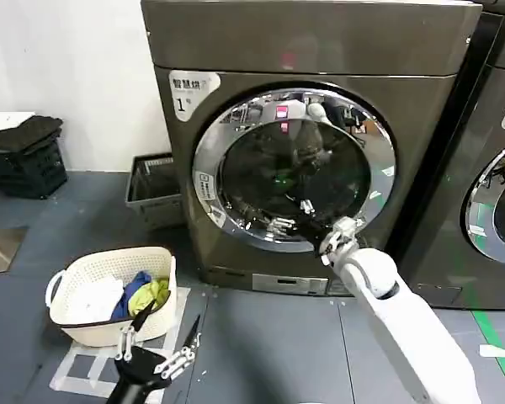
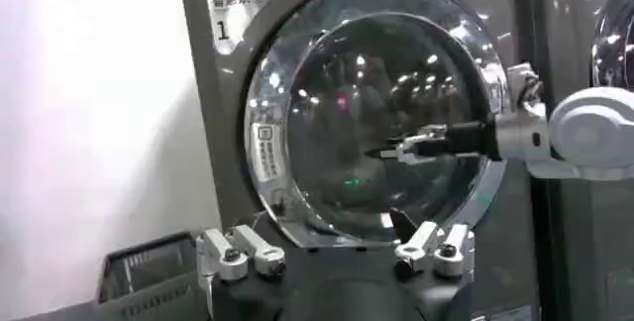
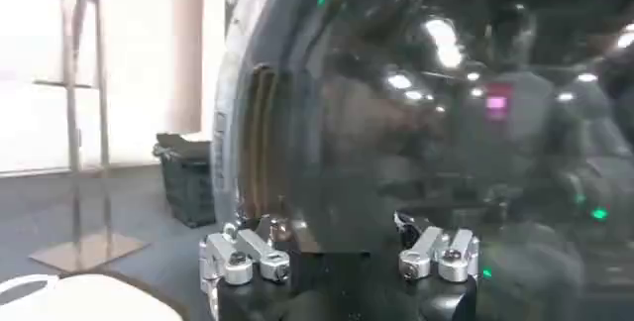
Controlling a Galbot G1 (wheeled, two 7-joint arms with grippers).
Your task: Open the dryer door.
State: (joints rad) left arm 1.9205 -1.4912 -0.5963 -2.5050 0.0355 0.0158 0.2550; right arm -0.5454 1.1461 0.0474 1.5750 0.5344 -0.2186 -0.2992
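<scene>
The dryer door (image 1: 293, 168) has a shiny chrome ring around dark tinted glass; its machine (image 1: 303, 50) is dark grey-brown. The right arm (image 1: 404, 324) is white.

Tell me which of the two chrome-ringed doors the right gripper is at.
The dryer door on the machine marked "1"; the right gripper, fingers open, is in front of its glass. The neighbouring door stands untouched.

The dryer door (image 1: 293, 168) has a glossy chrome ring around dark, reflective glass (mirror-bright); the laundry basket (image 1: 109, 299) looks like matt woven plastic.
</scene>
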